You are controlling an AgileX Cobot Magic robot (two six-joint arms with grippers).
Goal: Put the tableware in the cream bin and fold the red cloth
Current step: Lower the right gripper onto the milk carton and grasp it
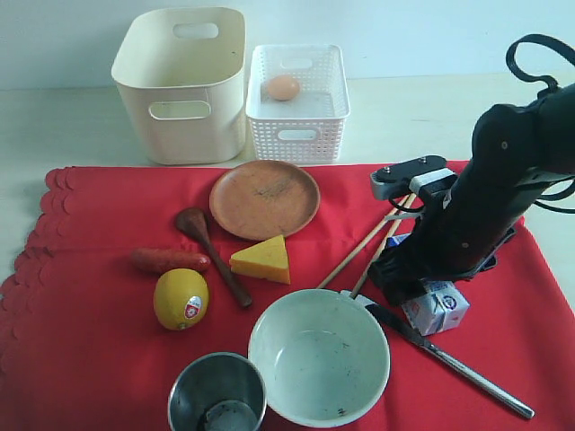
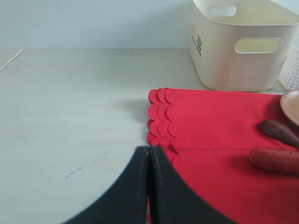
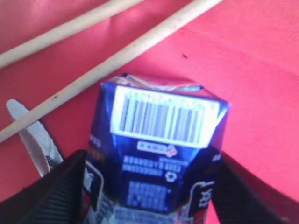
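The red cloth (image 1: 90, 323) lies flat, carrying the brown plate (image 1: 264, 198), dark wooden spoon (image 1: 208, 247), chopsticks (image 1: 359, 253), steel knife (image 1: 458, 366), pale green bowl (image 1: 319, 356) and steel cup (image 1: 216, 393). Behind the cloth stands the cream bin (image 1: 184, 85). My right gripper (image 3: 149, 163) is down on the cloth with its fingers pressed on both sides of a blue milk carton (image 3: 159, 140), between the chopsticks (image 3: 117, 56) and the knife (image 3: 32, 140). My left gripper (image 2: 149, 149) is shut and empty over bare table, just beside the cloth's scalloped edge (image 2: 159, 116); it is outside the exterior view.
A white perforated basket (image 1: 297, 135) holding an egg (image 1: 283, 87) stands right of the cream bin. A sausage (image 1: 169, 260), lemon (image 1: 181, 299) and cheese wedge (image 1: 262, 260) lie on the cloth left of centre. The milk carton (image 1: 437, 308) lies by the knife.
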